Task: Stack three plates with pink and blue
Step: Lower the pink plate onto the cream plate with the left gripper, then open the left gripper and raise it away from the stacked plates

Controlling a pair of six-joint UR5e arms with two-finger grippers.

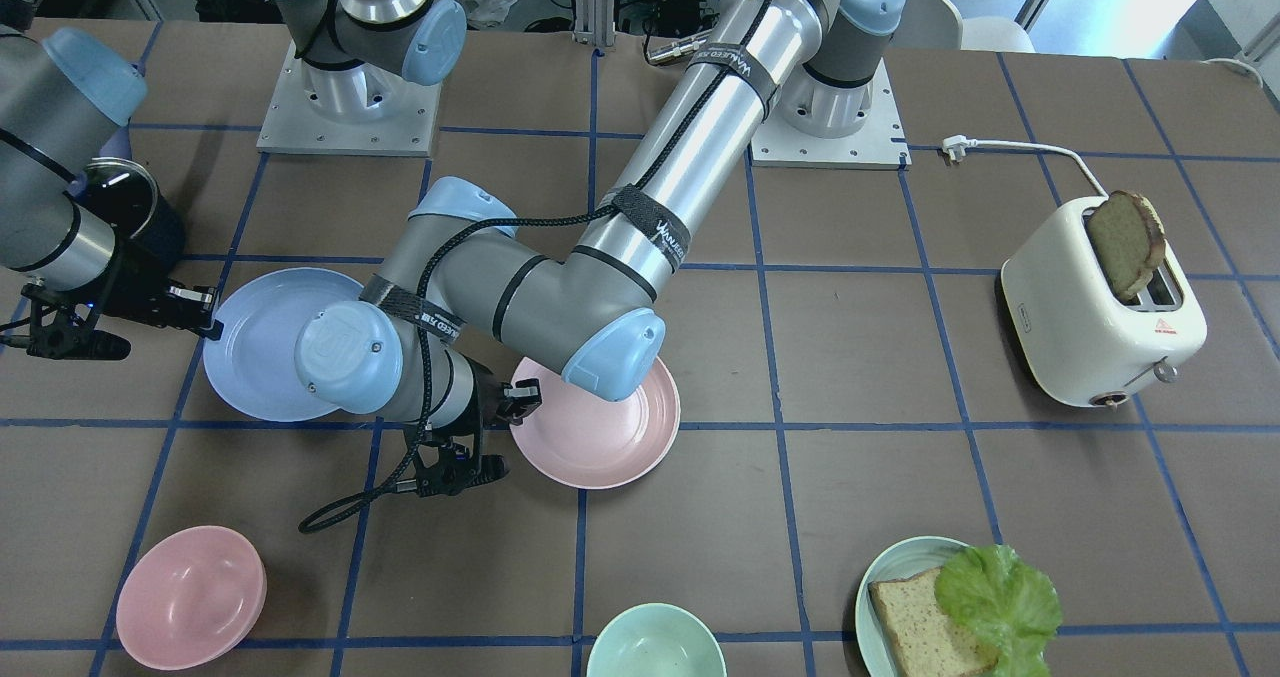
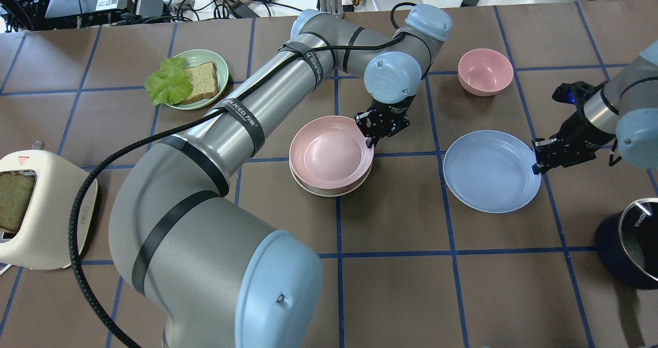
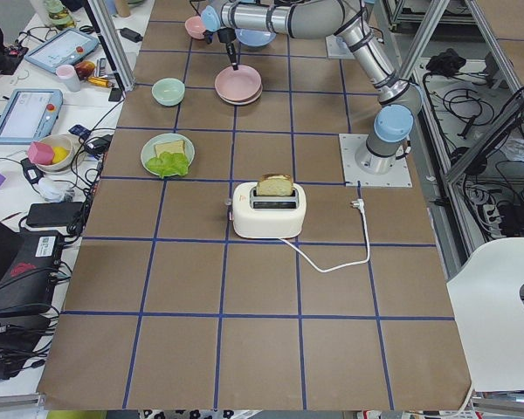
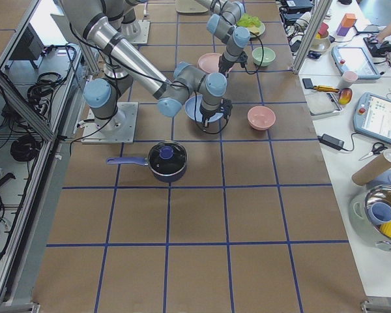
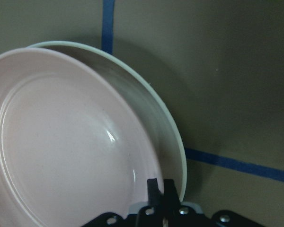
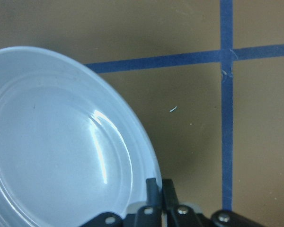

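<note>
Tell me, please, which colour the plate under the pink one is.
Cream-white plate, clearest in the left wrist view.

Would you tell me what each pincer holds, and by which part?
The left pincer pinches the pink plate by its rim; the right pincer pinches the blue plate by its rim.

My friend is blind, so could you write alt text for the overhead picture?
A robot's left gripper pinches the rim of a pink plate lying on a cream plate at mid-table, while its right gripper pinches a blue plate to the right. A toaster stands far left.
</note>
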